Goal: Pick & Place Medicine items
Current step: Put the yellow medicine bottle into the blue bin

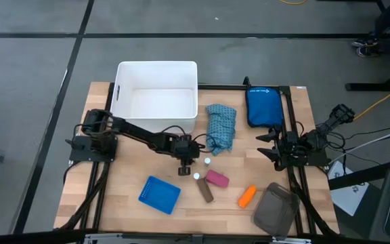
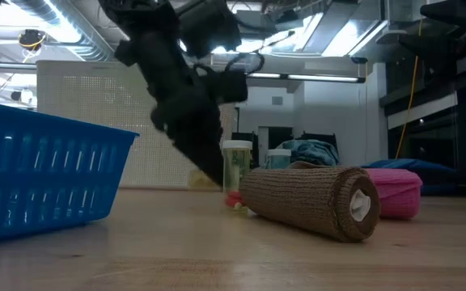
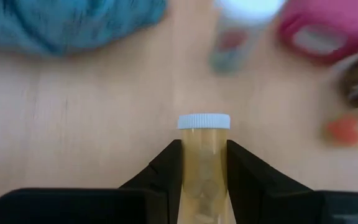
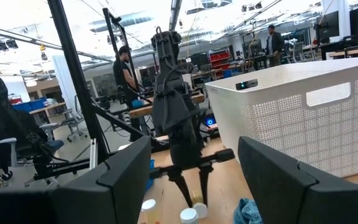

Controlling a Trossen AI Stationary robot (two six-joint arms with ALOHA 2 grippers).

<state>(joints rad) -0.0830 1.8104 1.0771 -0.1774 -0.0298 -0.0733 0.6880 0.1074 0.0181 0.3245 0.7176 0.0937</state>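
My left gripper [image 1: 185, 166] is at the table's middle, shut on a clear yellowish pill bottle [image 3: 204, 163] with a white cap [image 3: 204, 121]. To its right are a second white-capped bottle [image 1: 207, 161], a pink roll [image 1: 217, 179], a dark brown roll [image 1: 206, 191] and an orange tube [image 1: 246, 196], all on the table. The brown roll [image 2: 314, 202] and pink roll [image 2: 395, 194] lie on their sides in the low view. My right gripper [image 1: 268, 146] is open and empty by the table's right edge. My left gripper pinches the pill bottle's body [image 3: 204, 155] between its two fingers [image 3: 169, 168], just behind the cap. The bottle lies along the fingers, its capped end sticking out past the fingertips. The fingers slant down toward the table's right. Whether the bottle rests on the table I cannot tell.
A white basket [image 1: 158, 95] stands at the far left. A teal cloth [image 1: 221, 125] and a blue pouch [image 1: 263, 106] lie to its right. A small blue basket [image 1: 160, 194] and a grey container [image 1: 276, 209] sit near the front edge.
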